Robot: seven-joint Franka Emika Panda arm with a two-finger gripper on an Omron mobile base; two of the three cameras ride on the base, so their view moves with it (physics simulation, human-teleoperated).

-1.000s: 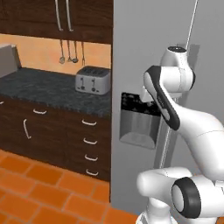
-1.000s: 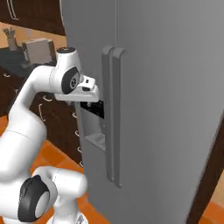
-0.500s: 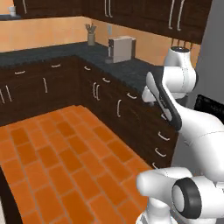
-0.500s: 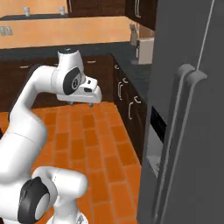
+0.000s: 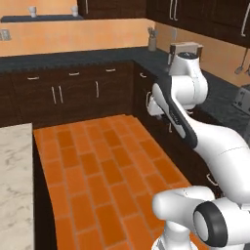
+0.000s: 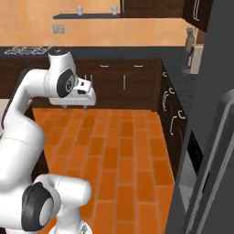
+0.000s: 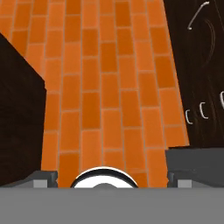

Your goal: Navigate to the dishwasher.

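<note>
The dishwasher is out of view: I see no grey steel panel with a dark bar among the dark cabinet fronts. My gripper hangs from the folded arm over the orange brick floor, pointing down. From the right base view the gripper sits at mid-height in front of the back cabinets. In the hand view the two fingertips stand far apart with only floor between them, so the gripper is open and holds nothing.
Dark wood cabinets under a black counter run along the back wall and down the right side. The tall grey fridge stands close on the right. A marble-topped island lies on the left. A toaster sits on the right counter.
The whole picture has swung: the base has turned away from the fridge front toward the cabinet corner and the open floor. The arm keeps its folded pose.
</note>
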